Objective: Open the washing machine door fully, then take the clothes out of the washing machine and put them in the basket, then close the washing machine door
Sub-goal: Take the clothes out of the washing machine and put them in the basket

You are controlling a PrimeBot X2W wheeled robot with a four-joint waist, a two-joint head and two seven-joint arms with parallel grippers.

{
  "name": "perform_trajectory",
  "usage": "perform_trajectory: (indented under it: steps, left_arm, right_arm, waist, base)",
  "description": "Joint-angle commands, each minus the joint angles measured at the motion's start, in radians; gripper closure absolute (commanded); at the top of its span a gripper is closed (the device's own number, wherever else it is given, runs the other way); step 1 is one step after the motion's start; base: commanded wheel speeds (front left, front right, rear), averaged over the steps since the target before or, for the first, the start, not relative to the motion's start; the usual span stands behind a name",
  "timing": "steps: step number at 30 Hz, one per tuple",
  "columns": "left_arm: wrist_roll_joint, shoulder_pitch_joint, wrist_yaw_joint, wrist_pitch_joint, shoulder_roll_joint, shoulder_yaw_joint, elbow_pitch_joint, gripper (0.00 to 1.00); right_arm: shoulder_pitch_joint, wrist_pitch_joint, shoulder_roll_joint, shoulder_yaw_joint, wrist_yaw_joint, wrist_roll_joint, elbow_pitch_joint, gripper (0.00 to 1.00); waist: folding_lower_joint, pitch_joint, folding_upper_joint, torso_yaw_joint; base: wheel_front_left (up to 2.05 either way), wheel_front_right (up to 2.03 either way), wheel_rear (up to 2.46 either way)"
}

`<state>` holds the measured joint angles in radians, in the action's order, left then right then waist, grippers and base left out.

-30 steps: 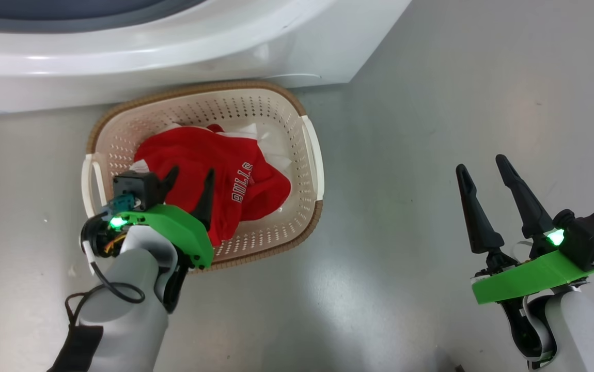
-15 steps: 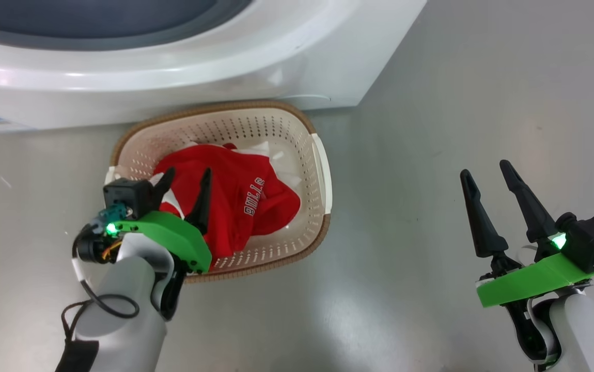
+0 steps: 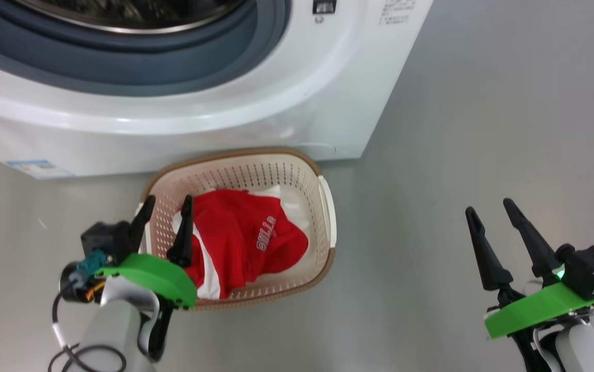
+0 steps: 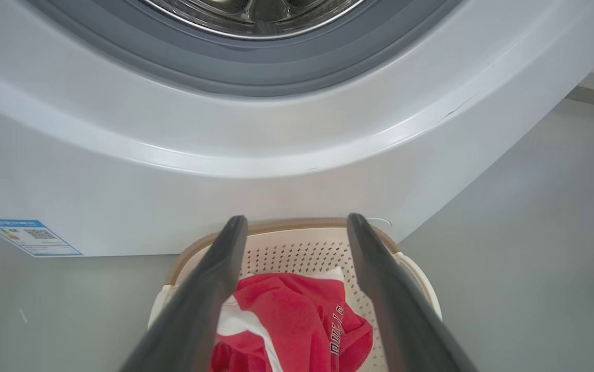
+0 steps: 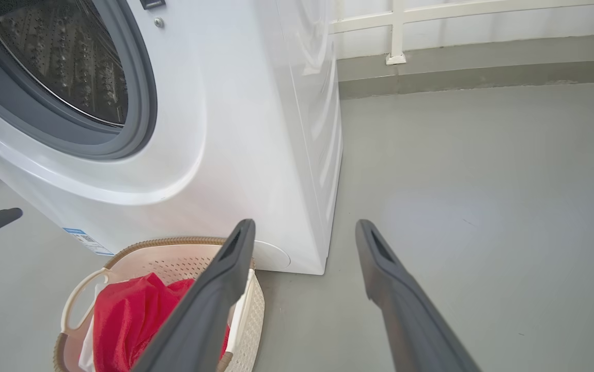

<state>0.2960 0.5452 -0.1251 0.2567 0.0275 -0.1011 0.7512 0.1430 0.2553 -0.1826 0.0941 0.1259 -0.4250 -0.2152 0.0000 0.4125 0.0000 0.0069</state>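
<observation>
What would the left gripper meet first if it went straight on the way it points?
Likely the white front of the washing machine, just above the far rim of the basket. The left gripper, jaws open, aims over the clothes. Depth is unclear; the rim could come first.

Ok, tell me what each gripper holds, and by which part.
Nothing. The left gripper is open above the basket, where the clothes lie; the right gripper is open over the floor.
</observation>
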Motion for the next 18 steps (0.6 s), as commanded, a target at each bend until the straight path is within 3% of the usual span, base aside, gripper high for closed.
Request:
perform_trajectory:
  steps: [1, 18]
  left_arm:
    - [-0.02, -0.043, -0.006, 0.005, 0.026, 0.039, -0.044, 0.0]
    - [-0.067, -0.278, -0.006, 0.005, 0.023, 0.105, -0.272, 0.0]
  right_arm:
    - [-0.029, 0.006, -0.017, 0.023, 0.005, -0.008, 0.016, 0.0]
    - [-0.128, 0.006, -0.039, 0.012, 0.005, -0.024, 0.016, 0.0]
  waist:
    - [0.0, -0.072, 0.0, 0.009]
    - [0.0, -0.233, 0.0, 0.021]
  base:
    - [0.0, 0.0, 0.0]
    - [0.0, 0.0, 0.0]
